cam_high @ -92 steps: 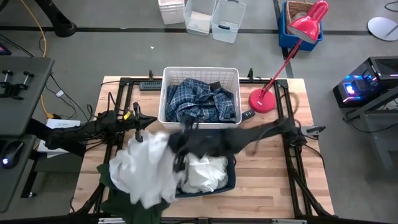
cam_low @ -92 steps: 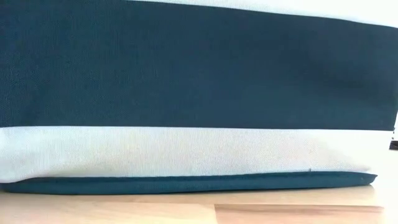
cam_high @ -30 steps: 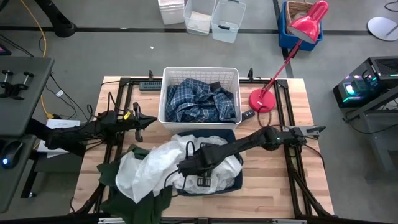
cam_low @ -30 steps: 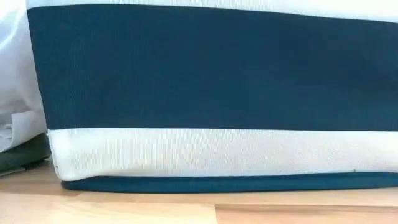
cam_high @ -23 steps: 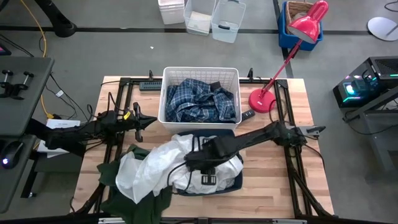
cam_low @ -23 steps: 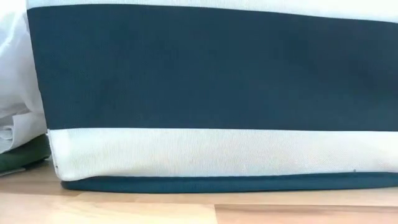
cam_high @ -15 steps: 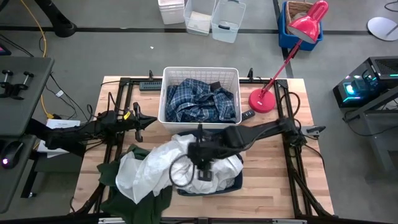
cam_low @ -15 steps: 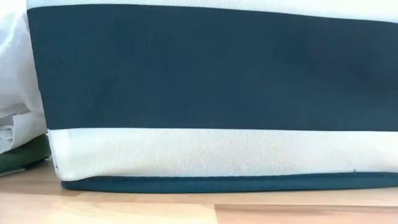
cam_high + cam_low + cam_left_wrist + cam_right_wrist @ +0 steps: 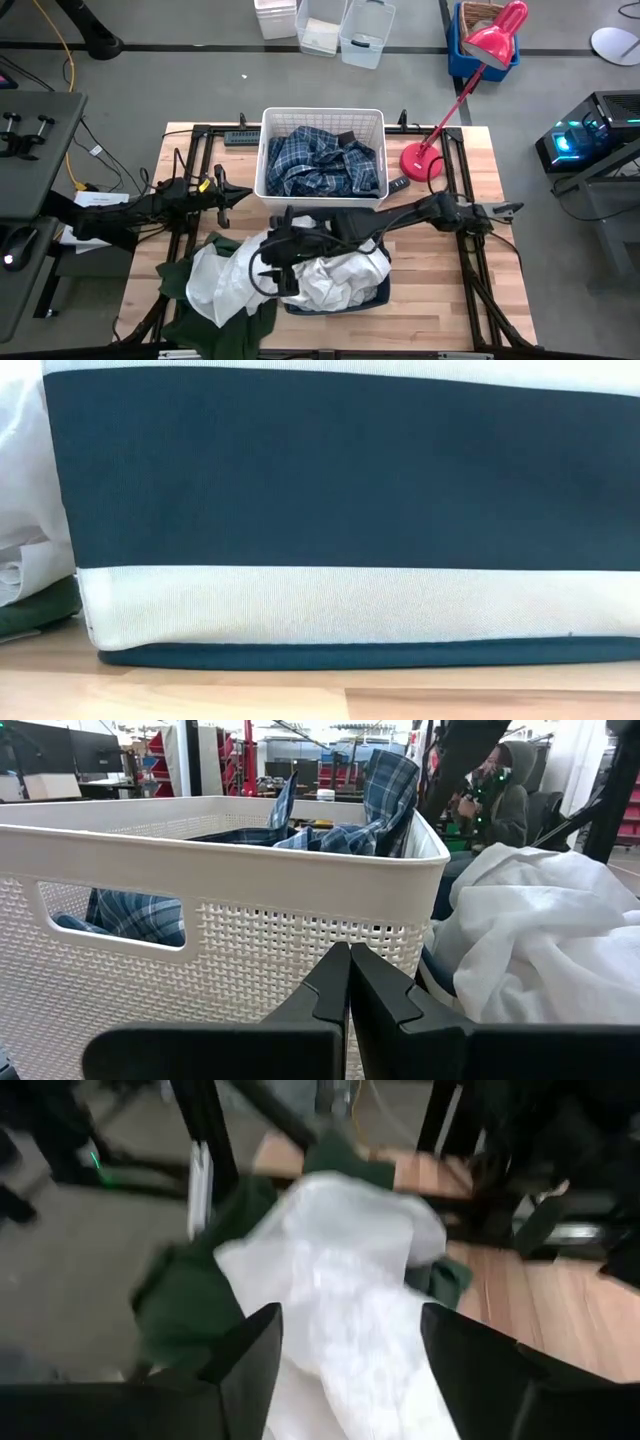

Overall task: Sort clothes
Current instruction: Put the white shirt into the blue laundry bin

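Spread wide and empty, our right gripper (image 9: 345, 1355) hovers over the white clothes (image 9: 235, 275) beside the blue bin (image 9: 372, 293); our left gripper (image 9: 349, 982) waits closed by the basket (image 9: 270, 130). We judge sorting partly done: the plaid shirt (image 9: 320, 160) lies in the basket, but the green garment (image 9: 215, 328) remains unsorted.

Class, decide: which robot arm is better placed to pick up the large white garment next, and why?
Right. The right gripper hangs open directly over the large white fabric garment. The left gripper is shut, parked beside the white slatted plastic basket.

L gripper (image 9: 222, 204) closed; R gripper (image 9: 345, 1342) fingers apart.
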